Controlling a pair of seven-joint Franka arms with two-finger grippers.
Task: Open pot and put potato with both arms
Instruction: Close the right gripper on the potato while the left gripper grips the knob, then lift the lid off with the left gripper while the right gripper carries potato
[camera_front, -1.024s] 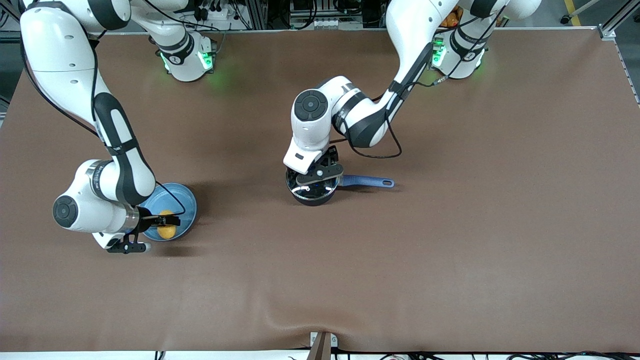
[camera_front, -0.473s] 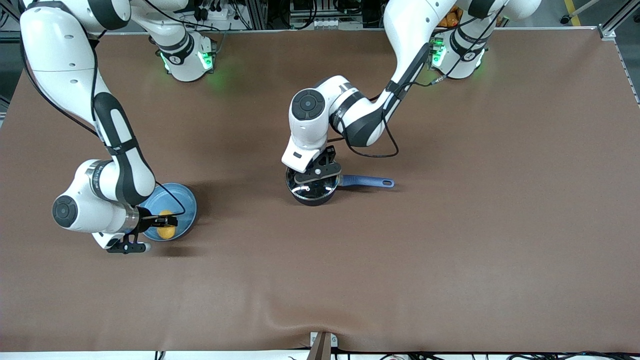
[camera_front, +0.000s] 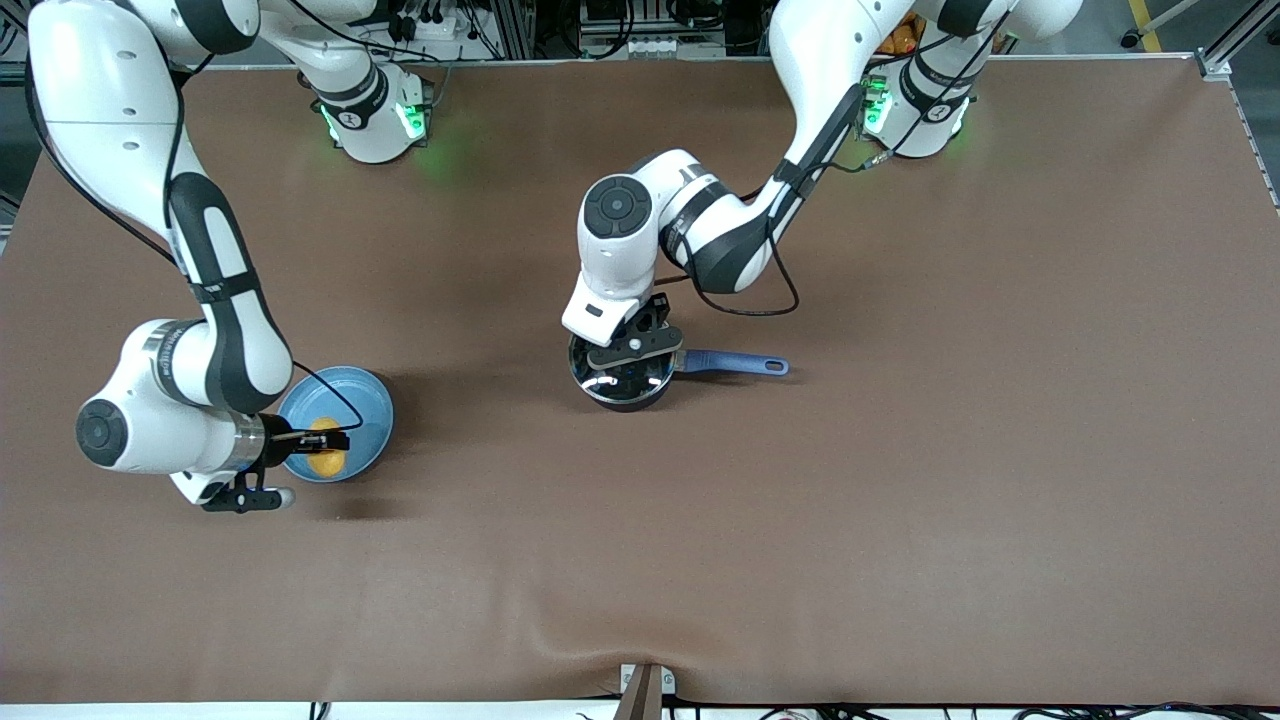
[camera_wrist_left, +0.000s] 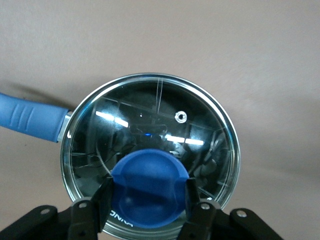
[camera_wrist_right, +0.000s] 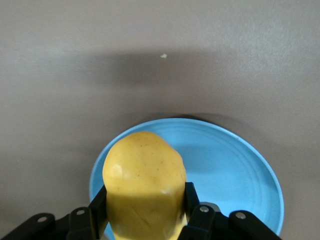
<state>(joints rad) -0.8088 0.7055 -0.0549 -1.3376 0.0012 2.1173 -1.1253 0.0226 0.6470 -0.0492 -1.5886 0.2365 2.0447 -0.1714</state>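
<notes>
Both pincers are clamped: one on the pot's lid knob, one on the potato.

The left pincer (camera_wrist_left: 148, 210) is over the pot (camera_front: 622, 375), near the middle of the worktop (camera_front: 900, 500), its fingers (camera_wrist_left: 105, 197) pressed against both sides of the blue knob (camera_wrist_left: 149, 187) of the glass lid (camera_wrist_left: 150, 130); the lid still sits on the pot's rim. The pot's blue handle (camera_front: 735, 363) points toward the left arm's end of the worktop. The right pincer (camera_wrist_right: 145, 212) is over the light-blue plate (camera_wrist_right: 235, 170), which lies near the right arm's end of the worktop, and grips the yellow potato (camera_wrist_right: 144, 187) by its sides; the right wrist view shows the plate under it, though whether the potato touches it is unclear.
</notes>
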